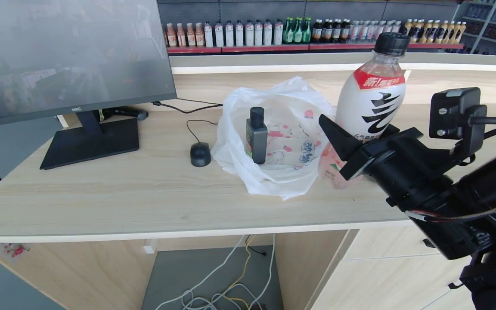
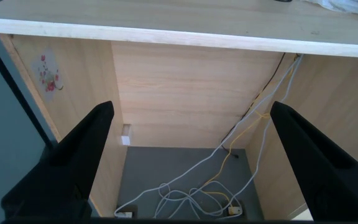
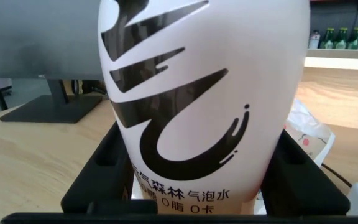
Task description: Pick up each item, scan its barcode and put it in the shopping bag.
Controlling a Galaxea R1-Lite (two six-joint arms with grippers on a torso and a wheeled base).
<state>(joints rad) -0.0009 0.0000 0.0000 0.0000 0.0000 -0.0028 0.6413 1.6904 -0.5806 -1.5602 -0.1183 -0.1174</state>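
Note:
My right gripper [image 1: 355, 148] is shut on a white drink bottle [image 1: 366, 107] with a black cap, a red band and black brush marks, held upright just right of the shopping bag. The same bottle [image 3: 197, 99] stands close up between the black fingers [image 3: 104, 168] in the right wrist view. The white plastic shopping bag [image 1: 282, 129] lies open on the wooden counter [image 1: 123, 189]. A dark bottle [image 1: 256, 135] stands upright in front of the bag. My left gripper [image 2: 191, 162] hangs open in front of the counter edge, holding nothing.
A monitor [image 1: 67, 56] on a black stand fills the back left of the counter. A black mouse [image 1: 200, 154] with its cable lies left of the bag. Cables [image 2: 210, 180] trail on the floor under the counter. Shelves of bottles [image 1: 308, 30] line the far wall.

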